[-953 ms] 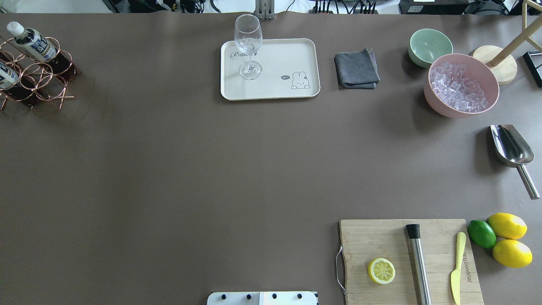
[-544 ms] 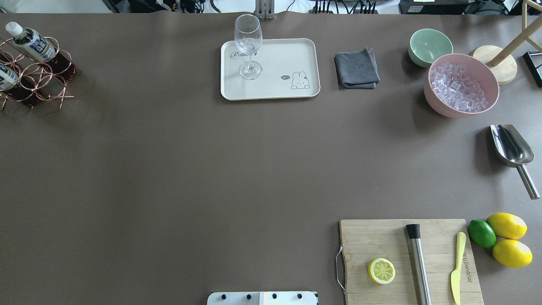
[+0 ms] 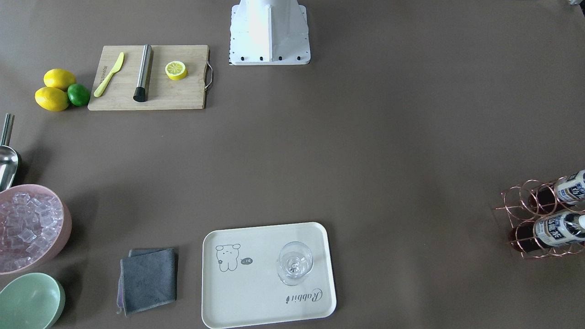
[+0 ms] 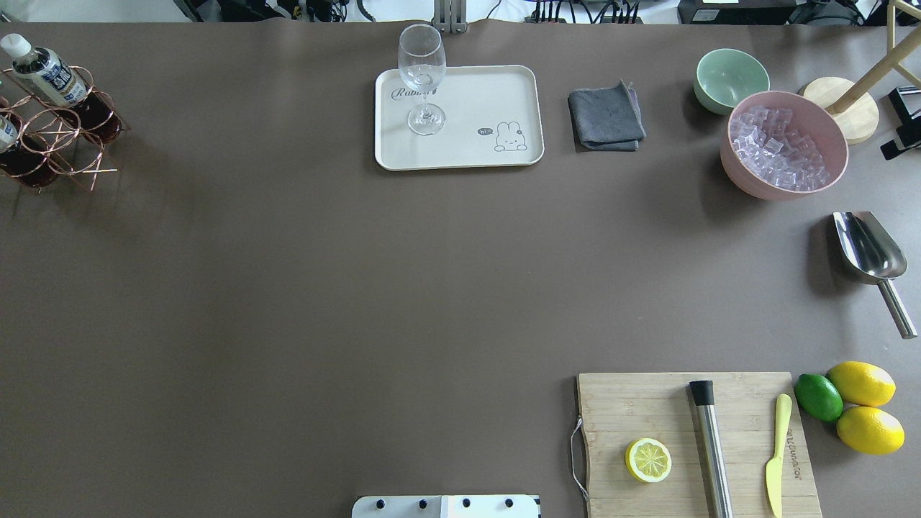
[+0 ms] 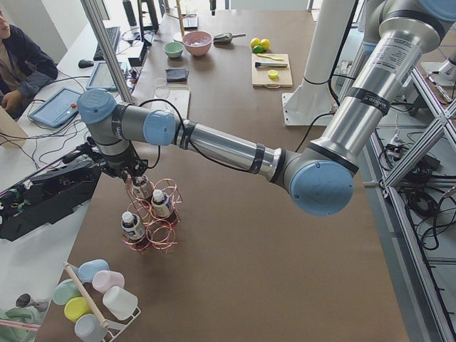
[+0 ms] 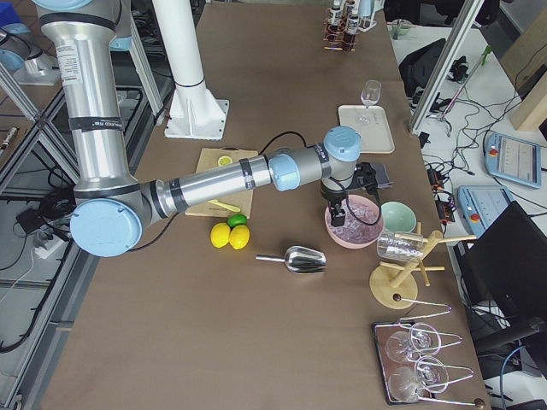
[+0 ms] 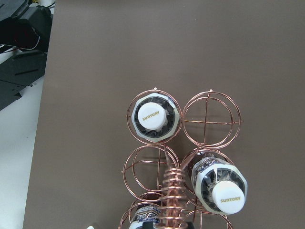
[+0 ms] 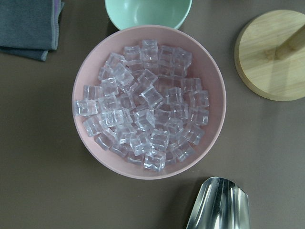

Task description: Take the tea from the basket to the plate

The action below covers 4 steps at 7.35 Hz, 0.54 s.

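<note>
Left gripper over tea in basket, 10 o'clock; plate, 12 o'clock (glass on it). Right gripper over ice bowl. Jaws: left, cannot tell; right open.

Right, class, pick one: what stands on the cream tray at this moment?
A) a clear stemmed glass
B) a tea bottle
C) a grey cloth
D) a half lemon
A: only a clear stemmed glass stands upright on the cream tray, beside its "Rabbit" script.
</note>
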Each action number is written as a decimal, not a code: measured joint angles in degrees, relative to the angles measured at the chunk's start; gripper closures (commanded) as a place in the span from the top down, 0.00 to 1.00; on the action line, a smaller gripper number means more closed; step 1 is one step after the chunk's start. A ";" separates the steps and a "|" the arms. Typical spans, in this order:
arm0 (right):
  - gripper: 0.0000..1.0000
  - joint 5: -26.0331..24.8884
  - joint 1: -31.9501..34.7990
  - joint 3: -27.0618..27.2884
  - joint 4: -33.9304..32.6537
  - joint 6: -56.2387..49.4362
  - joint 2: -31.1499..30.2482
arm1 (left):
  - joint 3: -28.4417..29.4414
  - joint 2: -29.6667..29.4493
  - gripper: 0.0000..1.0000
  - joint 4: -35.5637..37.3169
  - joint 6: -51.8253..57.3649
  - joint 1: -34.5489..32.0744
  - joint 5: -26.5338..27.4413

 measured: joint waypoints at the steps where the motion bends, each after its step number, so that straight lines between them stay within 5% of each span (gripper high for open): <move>1: 1.00 0.56 -1.08 0.25 2.94 -0.05 0.00 | -2.94 0.22 0.00 2.89 -0.01 -0.21 -0.58; 4: 1.00 0.55 -5.73 1.68 10.88 -0.13 -0.67 | -15.35 2.84 0.00 10.84 -0.16 -0.30 -1.47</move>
